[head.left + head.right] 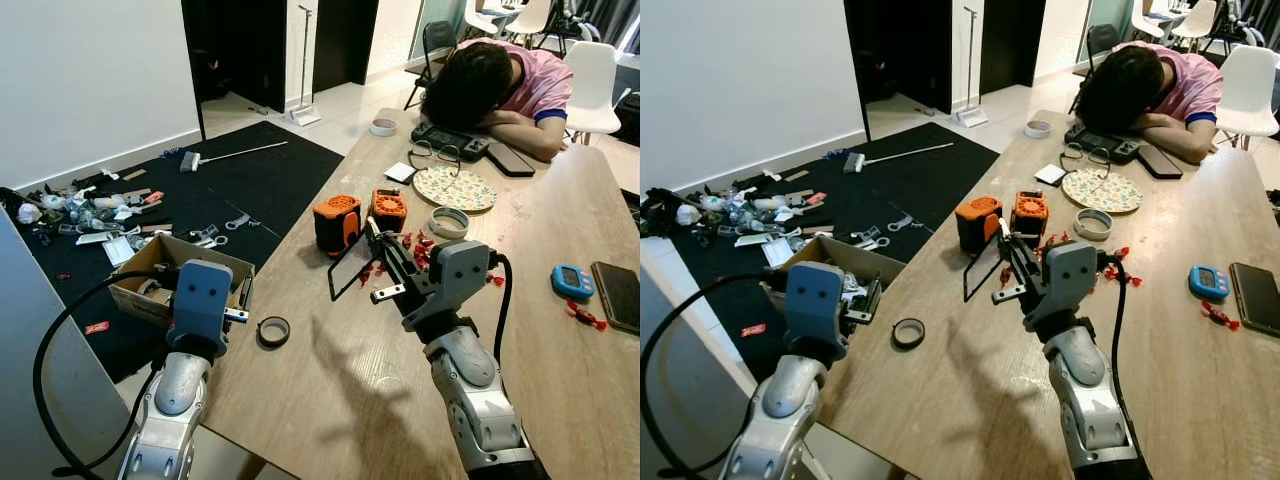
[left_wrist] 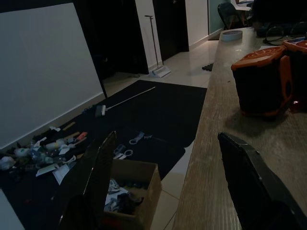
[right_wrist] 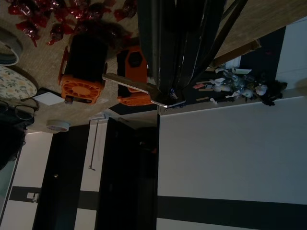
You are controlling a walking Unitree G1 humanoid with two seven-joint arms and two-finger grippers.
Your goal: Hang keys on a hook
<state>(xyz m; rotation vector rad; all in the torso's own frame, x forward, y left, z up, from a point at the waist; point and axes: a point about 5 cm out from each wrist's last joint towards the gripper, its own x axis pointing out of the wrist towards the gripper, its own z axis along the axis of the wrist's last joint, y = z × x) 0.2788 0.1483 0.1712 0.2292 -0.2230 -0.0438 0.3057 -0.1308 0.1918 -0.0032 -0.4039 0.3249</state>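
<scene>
From the head, the right gripper (image 1: 375, 243) is up over the table (image 1: 330, 390), fingers pinched together on a key (image 3: 144, 89) with a black strap (image 1: 348, 272) hanging. The left wrist view shows the left gripper (image 2: 168, 187) with fingers wide apart, near a box (image 2: 139, 191). The right wrist view shows the key between the fingers, by two orange things (image 3: 81, 72).

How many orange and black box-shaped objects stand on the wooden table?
2. One orange and black box stands near the table's left edge; the second stands just right of it, beside the red wrapped candies.
</scene>
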